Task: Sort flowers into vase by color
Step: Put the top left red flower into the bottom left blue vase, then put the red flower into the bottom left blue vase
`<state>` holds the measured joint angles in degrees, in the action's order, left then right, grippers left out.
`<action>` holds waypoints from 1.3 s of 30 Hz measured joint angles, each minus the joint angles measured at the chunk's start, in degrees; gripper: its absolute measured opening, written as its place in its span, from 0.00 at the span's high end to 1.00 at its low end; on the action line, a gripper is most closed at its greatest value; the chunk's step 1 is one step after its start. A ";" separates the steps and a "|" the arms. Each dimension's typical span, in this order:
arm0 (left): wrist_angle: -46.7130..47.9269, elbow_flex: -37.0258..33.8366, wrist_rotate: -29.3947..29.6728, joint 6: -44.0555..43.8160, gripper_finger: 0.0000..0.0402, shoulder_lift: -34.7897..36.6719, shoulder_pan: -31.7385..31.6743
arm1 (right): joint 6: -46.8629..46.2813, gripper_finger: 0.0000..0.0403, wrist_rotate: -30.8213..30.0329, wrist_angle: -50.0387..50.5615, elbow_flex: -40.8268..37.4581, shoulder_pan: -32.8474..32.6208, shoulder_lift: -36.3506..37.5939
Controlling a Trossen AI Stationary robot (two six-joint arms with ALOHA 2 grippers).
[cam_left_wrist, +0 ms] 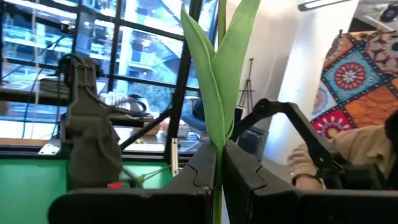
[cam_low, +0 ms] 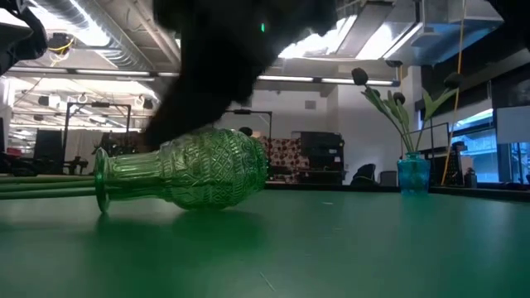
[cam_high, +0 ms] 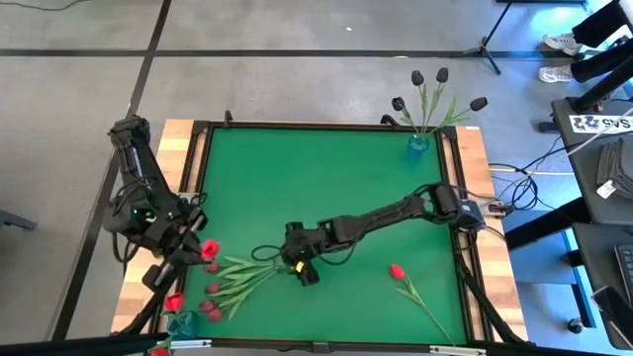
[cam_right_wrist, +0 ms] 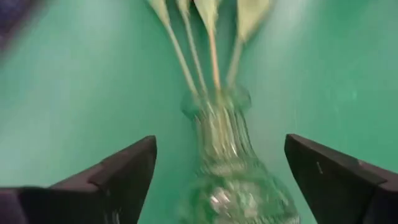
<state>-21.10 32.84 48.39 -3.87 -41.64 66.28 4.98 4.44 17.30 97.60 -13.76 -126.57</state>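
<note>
The black tulips are done: four dark heads stand upright in a small blue vase at the upper right of the high view, at the edge of the green mat. The red side is far from finished. A clear glass vase lies tipped on its side near the lower middle of the mat, stems still in its mouth, with a fan of dull pink-red tulips sprawled toward the lower left. The right gripper hangs just above this fallen vase with its fingers spread wide to either side of the glass, touching nothing as far as the wrist view shows. The left gripper, at the lower left of the high view, is pressed together on a green stem and leaf, pinching a bright red tulip. One more red tulip lies alone at the lower right (untouched), and another red head shows by a small blue vase at the bottom left. Righting the vase and gathering the reds remain.
</note>
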 joint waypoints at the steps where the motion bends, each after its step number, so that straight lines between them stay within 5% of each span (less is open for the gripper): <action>1: 0.48 0.00 -0.05 -0.18 0.98 0.10 -0.24 | 0.16 0.12 -0.93 0.52 0.00 0.00 -0.80; 10: 2.57 0.00 -4.11 -3.05 0.98 -0.31 -1.07 | 1.09 0.18 -9.91 5.75 0.11 -0.17 -3.25; 23: 3.29 0.00 -7.83 -3.08 0.98 -0.38 -0.79 | -6.81 0.22 -10.85 5.77 0.00 -0.21 -3.00; 32: 6.55 0.00 -7.35 -2.26 0.98 2.62 1.26 | -12.21 0.22 -9.44 -2.52 -1.23 -1.11 -2.12; 39: 10.83 0.00 -7.20 -4.65 0.98 4.23 -2.03 | -17.22 0.22 -14.33 -23.67 -14.80 -1.75 2.33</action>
<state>-10.27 32.84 41.19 -8.52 -37.41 64.25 -12.24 -9.89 -6.37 82.81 -15.51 -124.25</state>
